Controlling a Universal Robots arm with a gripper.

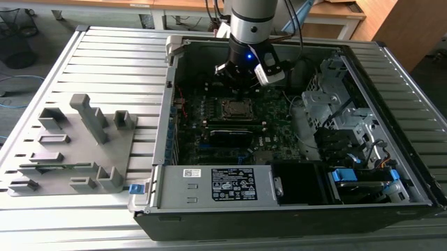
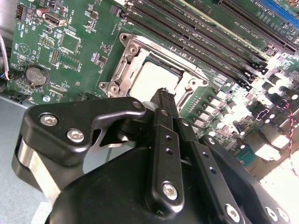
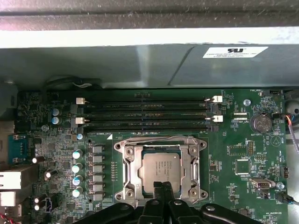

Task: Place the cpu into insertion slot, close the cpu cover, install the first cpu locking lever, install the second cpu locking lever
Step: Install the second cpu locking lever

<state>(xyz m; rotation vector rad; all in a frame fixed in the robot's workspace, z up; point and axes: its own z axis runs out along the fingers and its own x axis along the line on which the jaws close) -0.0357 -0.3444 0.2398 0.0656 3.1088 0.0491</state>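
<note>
Cpu (image 3: 160, 169) lies seated in the insertion slot (image 3: 128, 179) with the cpu cover (image 3: 159, 143) down around it, just beyond the tips of the claw (image 3: 162, 187), whose fingers are pressed together and hold nothing. Judging by this, the step in hand is a locking lever, so keep the closed tips off the chip face and push on the silvery frame's edge only. Memory slots (image 3: 145, 116) crowd the board beyond the claw, inside an open computer case (image 1: 167, 136) on a slatted table (image 1: 104, 63)
</note>
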